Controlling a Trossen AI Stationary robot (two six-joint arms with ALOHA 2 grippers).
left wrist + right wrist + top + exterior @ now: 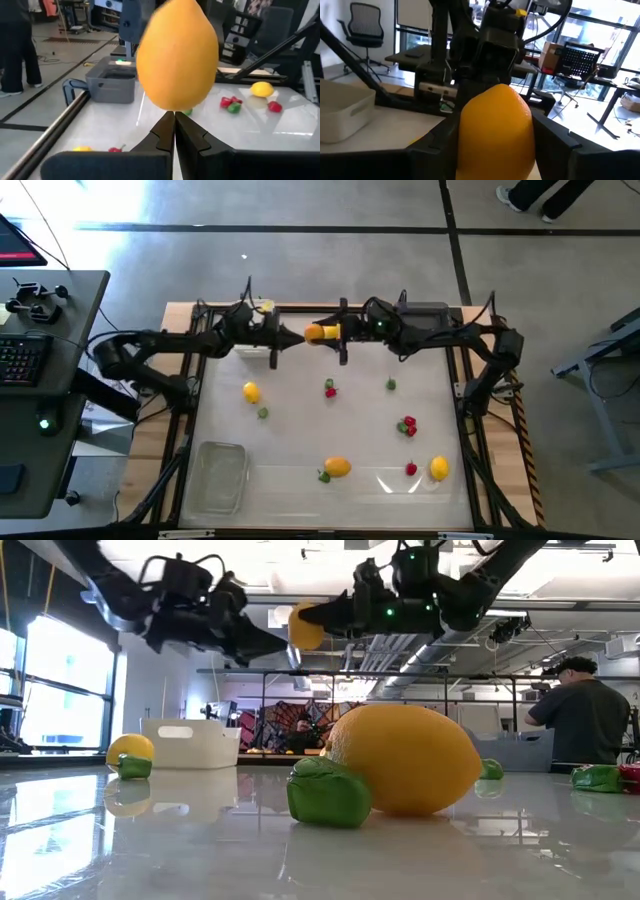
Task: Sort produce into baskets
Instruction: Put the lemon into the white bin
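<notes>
Produce: you have pieces scattered over the white table (300, 430), and one orange fruit (314, 332) up in the air at the far edge, between the two arms.
Baskets: your clear tray (217, 476) sits at the near left corner, the white tray (190, 743) at the far left, the dark grey tray (111, 82) at the far right behind the right arm.
Right gripper (330, 332): its fingers stand on either side of the orange fruit and hold it, pointing toward the left arm.
Left gripper (296, 338): fingers pressed together, empty, the tips just beside the fruit's free side.
Key relation: the fruit's long axis stands upright, across the line between the arms; it lies straight ahead of the left tips, so the right arm owns it for now. My read is a hand-over or a carry; you would need the left fingers parted first.
Loose pieces: a yellow fruit (251, 392), a yellow-orange one (338, 467), another yellow (439, 468), red berries (408, 425).
Hard to see: whether the left tips touch the fruit, I cannot tell; the white tray is mostly hidden from above.
</notes>
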